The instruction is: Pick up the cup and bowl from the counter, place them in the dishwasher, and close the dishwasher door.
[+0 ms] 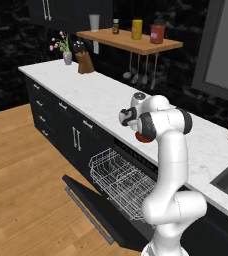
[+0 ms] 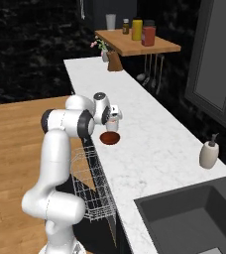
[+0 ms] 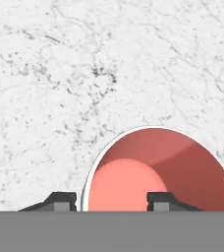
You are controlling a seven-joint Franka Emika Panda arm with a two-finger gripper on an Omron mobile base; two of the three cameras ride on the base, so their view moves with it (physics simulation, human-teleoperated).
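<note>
The arm bends down over the counter (image 2: 149, 134), its tool (image 3: 112, 201) straddling the cup (image 3: 173, 167) wall, grip uncertain.

1. Counter (image 3: 84, 74): white marble with grey veins, covering the upper part of the hand view and running to its left, top and right edges.
2. Cup (image 3: 182, 162): seen from above, thin white rim, red inside with a lighter pink-red floor; it stands on the counter and is cut off at the bottom of the view.
3. Gripper (image 3: 112, 201): two dark fingertips at the bottom. The left tip (image 3: 60, 201) lies just outside the cup's left rim; the right tip (image 3: 162, 200) lies over the red interior, so the left wall sits between them.
</note>
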